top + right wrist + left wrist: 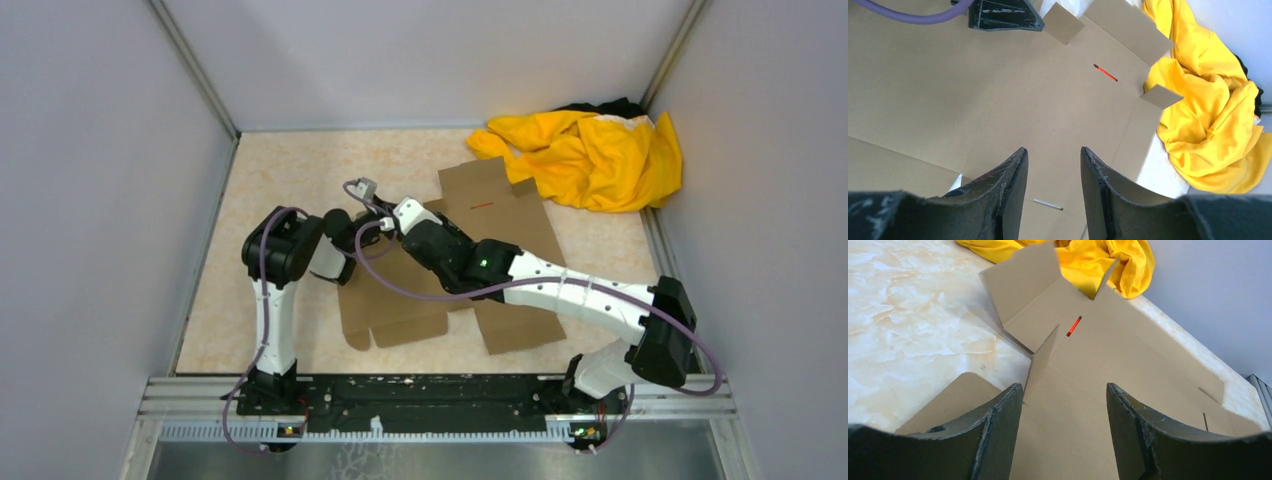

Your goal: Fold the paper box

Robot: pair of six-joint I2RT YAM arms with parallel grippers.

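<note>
The paper box [500,215] is a brown cardboard sheet lying mostly flat on the table; it also shows in the left wrist view [1128,370] and the right wrist view [973,90]. A small side flap [1043,357] stands up, and the far flaps are raised a little. A red mark [1074,326] shows at a slit. My left gripper [1064,386] is open and empty just above the sheet's left part [352,233]. My right gripper [1053,149] is open and empty above the sheet's middle, close to the left one [393,220].
A yellow cloth garment [590,155] lies bunched at the back right corner, touching the sheet's far edge [1208,110]. Grey walls close in the table on the left, back and right. A purple cable [420,290] loops over the sheet by the right arm.
</note>
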